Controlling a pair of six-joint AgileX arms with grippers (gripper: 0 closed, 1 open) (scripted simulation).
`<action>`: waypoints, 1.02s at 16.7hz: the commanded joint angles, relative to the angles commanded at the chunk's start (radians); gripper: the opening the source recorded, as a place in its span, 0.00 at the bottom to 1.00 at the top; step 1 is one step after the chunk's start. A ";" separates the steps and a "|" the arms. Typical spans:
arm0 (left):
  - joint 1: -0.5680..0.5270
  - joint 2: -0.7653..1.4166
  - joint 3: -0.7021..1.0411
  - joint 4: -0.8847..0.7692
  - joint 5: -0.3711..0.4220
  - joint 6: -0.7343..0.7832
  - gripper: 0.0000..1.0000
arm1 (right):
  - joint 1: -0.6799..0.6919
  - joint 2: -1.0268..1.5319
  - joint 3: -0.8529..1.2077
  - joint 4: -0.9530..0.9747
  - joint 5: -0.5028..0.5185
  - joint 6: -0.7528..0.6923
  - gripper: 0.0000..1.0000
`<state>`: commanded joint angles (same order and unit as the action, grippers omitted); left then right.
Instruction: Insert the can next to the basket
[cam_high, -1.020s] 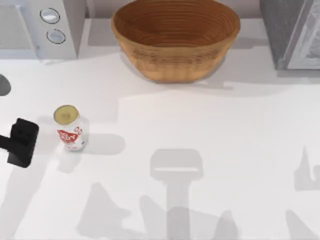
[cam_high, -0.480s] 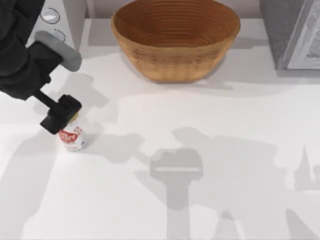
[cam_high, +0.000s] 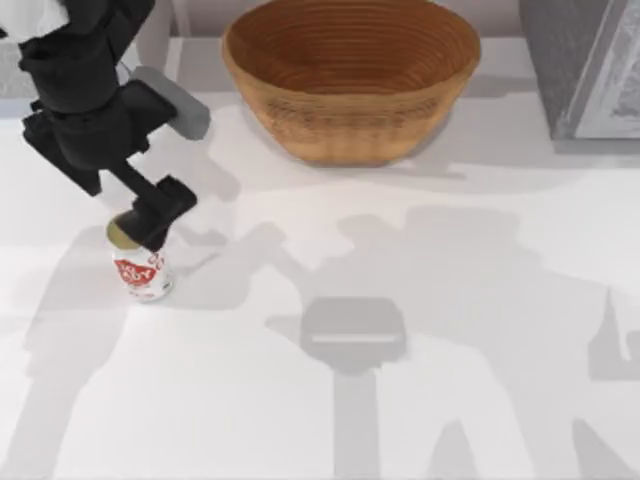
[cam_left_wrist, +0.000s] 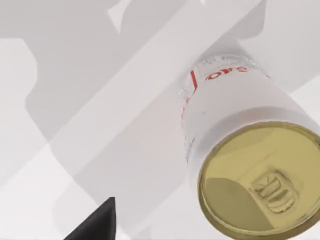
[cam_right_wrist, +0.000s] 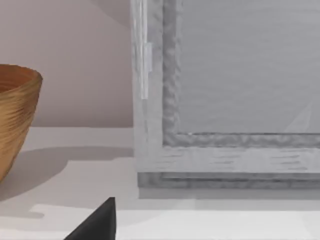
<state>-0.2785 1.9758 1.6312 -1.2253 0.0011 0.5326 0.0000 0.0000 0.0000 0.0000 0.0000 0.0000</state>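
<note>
The can (cam_high: 143, 277), white with a red label and a pale gold top, stands upright at the table's left. My left gripper (cam_high: 150, 218) hangs right over its top, open, with nothing held. In the left wrist view the can (cam_left_wrist: 250, 150) fills the near side and one dark fingertip (cam_left_wrist: 100, 220) sits apart from it. The wide tan wicker basket (cam_high: 350, 75) stands at the back middle, far from the can. The right wrist view shows the basket's edge (cam_right_wrist: 15, 115) and one dark fingertip (cam_right_wrist: 102, 220) of my parked right gripper.
A grey cabinet-like block (cam_high: 590, 60) stands at the back right, and the right wrist view faces it (cam_right_wrist: 225, 100). A white appliance sits at the back left behind my left arm (cam_high: 85, 70). Broad arm shadows lie across the white table (cam_high: 450, 400).
My left arm has swung in from the table's left edge and now sits over the can's top. The can and basket have not moved.
</note>
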 joint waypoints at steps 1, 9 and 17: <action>0.000 0.000 0.000 0.000 0.000 0.000 1.00 | 0.000 0.000 0.000 0.000 0.000 0.000 1.00; 0.002 0.023 -0.091 0.118 0.000 0.002 1.00 | 0.000 0.000 0.000 0.000 0.000 0.000 1.00; 0.002 0.050 -0.171 0.221 0.000 0.002 0.92 | 0.000 0.000 0.000 0.000 0.000 0.000 1.00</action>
<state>-0.2768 2.0258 1.4604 -1.0045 0.0014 0.5350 0.0000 0.0000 0.0000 0.0000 0.0000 0.0000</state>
